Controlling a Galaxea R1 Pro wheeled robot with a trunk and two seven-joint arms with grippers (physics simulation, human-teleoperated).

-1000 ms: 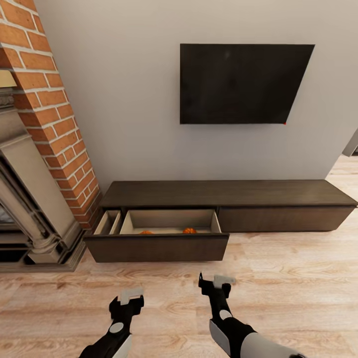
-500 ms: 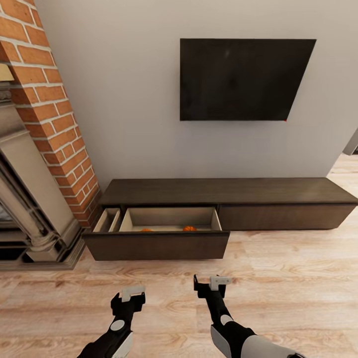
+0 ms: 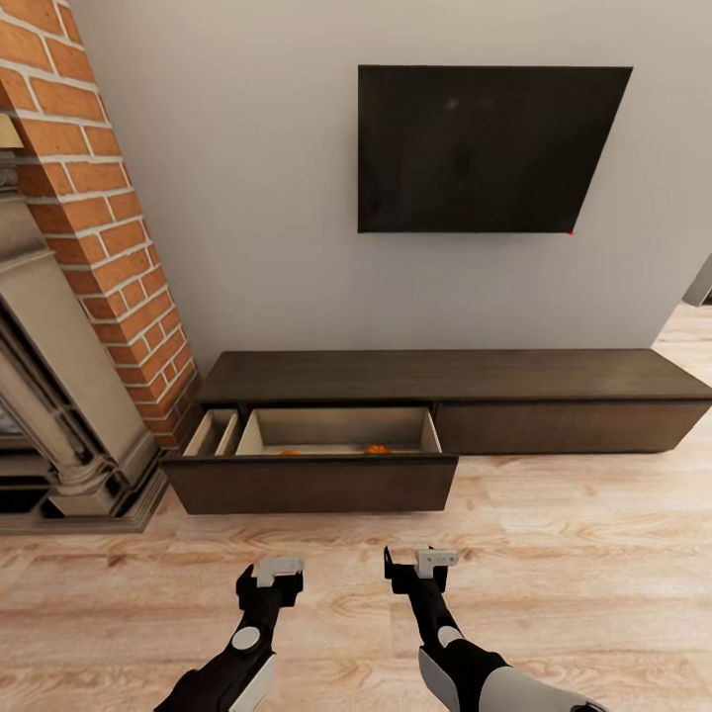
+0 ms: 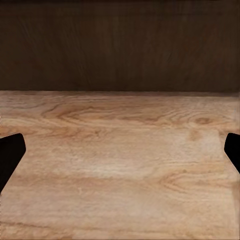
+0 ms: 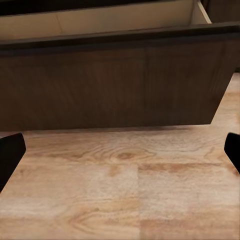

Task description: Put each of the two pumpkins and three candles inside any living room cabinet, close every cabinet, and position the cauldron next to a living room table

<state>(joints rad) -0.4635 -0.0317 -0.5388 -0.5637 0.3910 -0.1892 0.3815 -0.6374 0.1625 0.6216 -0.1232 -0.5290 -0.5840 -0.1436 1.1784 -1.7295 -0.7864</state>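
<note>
long low dark-brown wood cabinet sits flat against the pale wall, matte top, plain handleless fronts. its left drawer is pulled out over the floor, dark slab front, light beige lining, a thin divider walling off a narrow slot at the drawer's left end. two orange pumpkins inside the drawer, just their rounded tops clear of the front edge: one right of middle, the other left of it, apart from each other. the cabinet's right front is flush with the frame.

left gripper hangs over the floor in front of the drawer, below its middle, black body with grey-white finger blocks; in its wrist view the two dark fingertips sit at opposite edges, so spread apart, nothing between them (just floor and the dark drawer front). right gripper also in front of the drawer, near its right corner, fingers likewise wide apart and empty.

flat black rectangular tv on the wall above the cabinet. red brick column left of the cabinet, with a grey moulded stone fireplace surround beyond it. light, grainy wood-plank floor.
</note>
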